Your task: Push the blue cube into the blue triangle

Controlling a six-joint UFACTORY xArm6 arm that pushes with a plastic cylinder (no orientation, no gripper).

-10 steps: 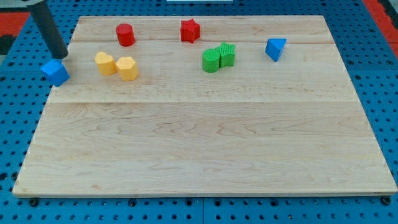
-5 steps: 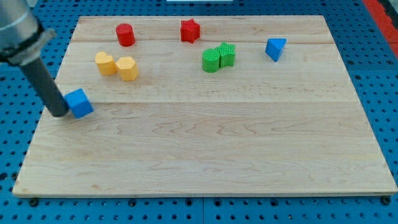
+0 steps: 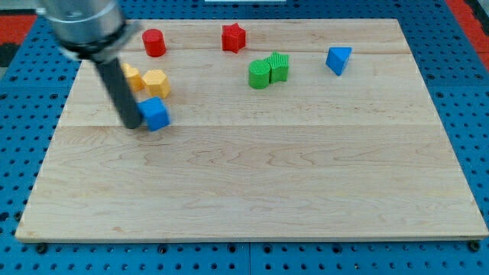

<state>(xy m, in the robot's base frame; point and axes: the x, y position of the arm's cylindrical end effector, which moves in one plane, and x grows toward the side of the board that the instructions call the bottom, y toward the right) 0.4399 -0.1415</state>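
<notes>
The blue cube [image 3: 156, 114] lies on the wooden board at the view's left, just below the two yellow blocks. My tip [image 3: 131, 124] touches the cube's left side. The blue triangle [image 3: 338, 59] lies far off at the view's upper right, near the board's top edge. The rod rises up and to the left from the tip and hides part of the left yellow block.
Two yellow blocks [image 3: 156, 82] sit just above the blue cube. A red cylinder [image 3: 153, 42] and a red star [image 3: 233, 37] lie near the top edge. Two green blocks [image 3: 268, 70] sit together between the cube and the triangle.
My tip has swept down and then right from the board's left edge, pushing the blue cube right to below the yellow blocks. The other blocks have not moved.
</notes>
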